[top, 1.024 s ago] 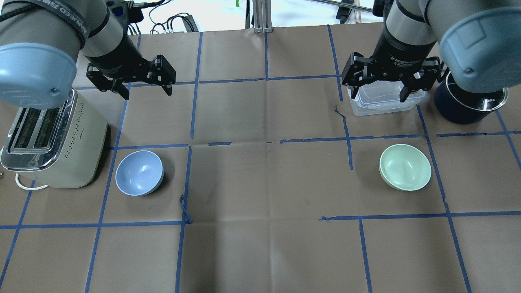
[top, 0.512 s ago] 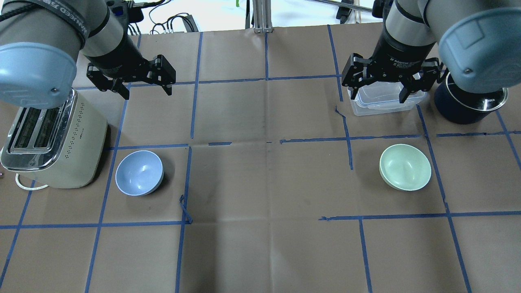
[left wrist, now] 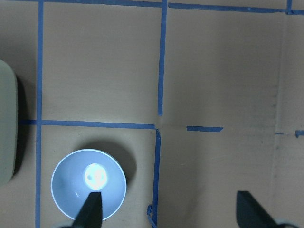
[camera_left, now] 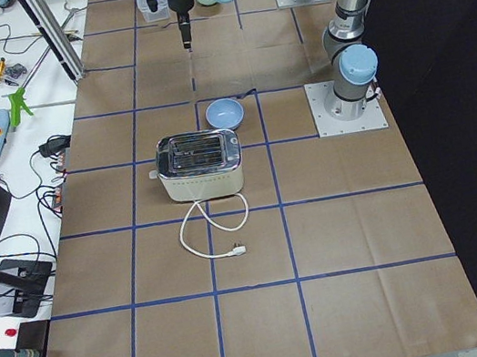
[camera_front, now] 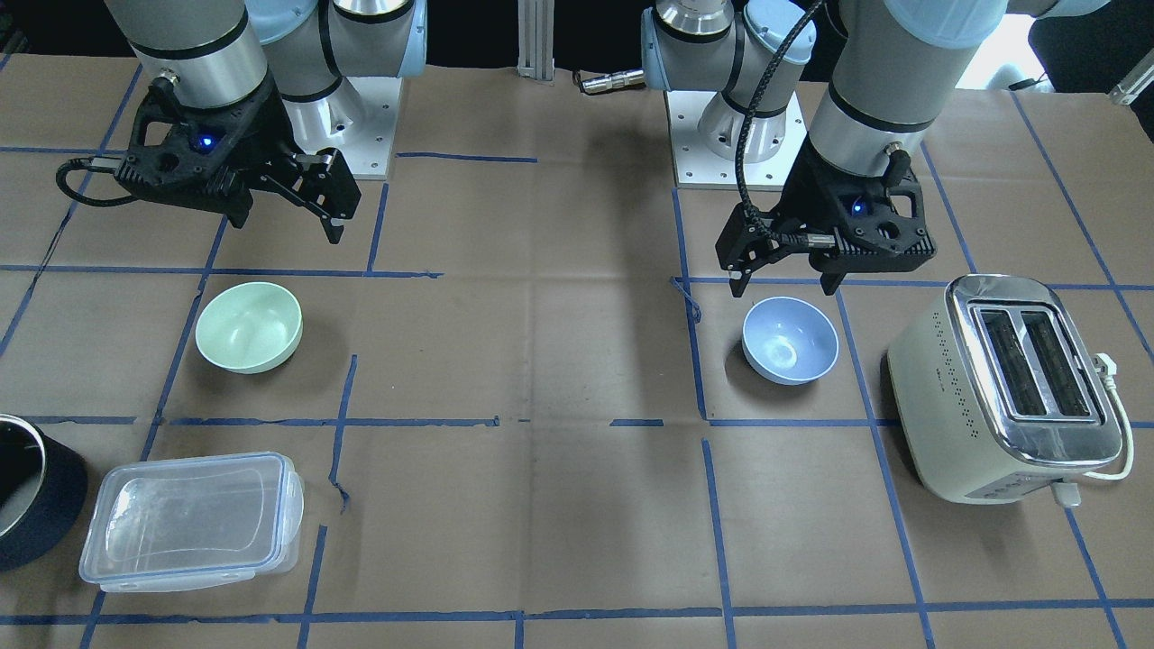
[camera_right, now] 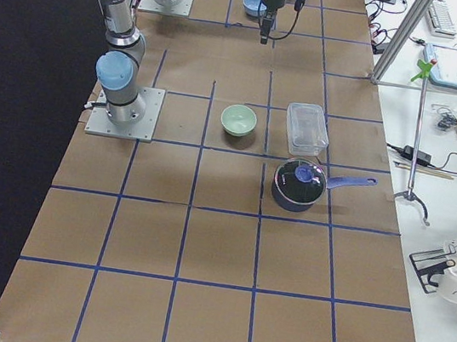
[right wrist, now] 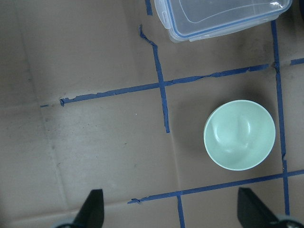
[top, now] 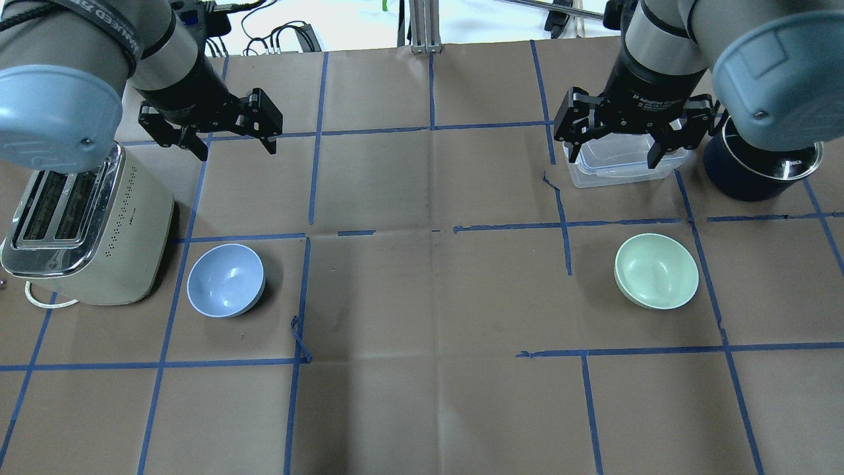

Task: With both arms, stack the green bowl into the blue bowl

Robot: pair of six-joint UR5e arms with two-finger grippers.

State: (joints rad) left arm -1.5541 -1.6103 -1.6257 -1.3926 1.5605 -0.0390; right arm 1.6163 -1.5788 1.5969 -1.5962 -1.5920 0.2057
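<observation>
The green bowl [top: 656, 270] sits upright on the table's right side, also seen on the left in the front view [camera_front: 249, 326] and in the right wrist view [right wrist: 239, 134]. The blue bowl [top: 225, 280] sits upright on the left side beside the toaster, also seen on the right in the front view [camera_front: 790, 340] and in the left wrist view [left wrist: 89, 184]. My left gripper [top: 237, 150] is open and empty, high above the table [camera_front: 783, 287] near the blue bowl. My right gripper [top: 613, 158] is open and empty, held high on the robot's side of the green bowl [camera_front: 288, 227].
A cream toaster [top: 86, 224] stands just left of the blue bowl, its cord trailing. A clear lidded container [top: 623, 161] and a dark navy pot [top: 758, 175] stand beyond the green bowl. Blue tape lines grid the brown table cover.
Both arms have shifted only very slightly. The bowls have not moved and both grippers stay open.
</observation>
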